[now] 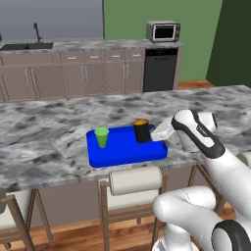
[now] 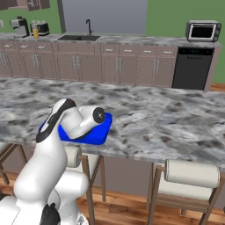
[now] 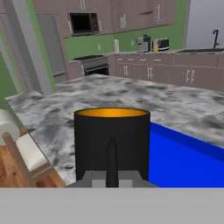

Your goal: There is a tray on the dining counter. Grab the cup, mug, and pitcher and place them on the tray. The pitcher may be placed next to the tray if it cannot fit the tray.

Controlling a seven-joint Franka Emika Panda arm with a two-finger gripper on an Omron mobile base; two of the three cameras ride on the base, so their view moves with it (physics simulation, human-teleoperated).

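The blue tray (image 1: 122, 151) lies on the dining counter (image 1: 44, 132); a corner of the tray (image 2: 97, 134) shows past my arm in the right base view. The green cup (image 1: 102, 137) stands upright in its left part. At the tray's right end is the black mug (image 1: 141, 131) with its orange inside, upright. My gripper (image 1: 156, 133) reaches it from the right and is shut on its handle. In the hand view the mug (image 3: 96, 140) is close, handle toward the gripper (image 3: 112, 177). Whether the mug rests on the tray I cannot tell. The yellow-orange pitcher (image 2: 35, 32) stands on the far back counter.
Cushioned stools (image 1: 135, 180) stand under the counter's near edge, another one (image 2: 192, 172) to the right. Beyond the counter run brown cabinets with a sink (image 2: 79, 38), a dishwasher (image 1: 160, 68) and a toaster oven (image 1: 163, 31). A coffee machine (image 2: 19, 26) stands by the pitcher.
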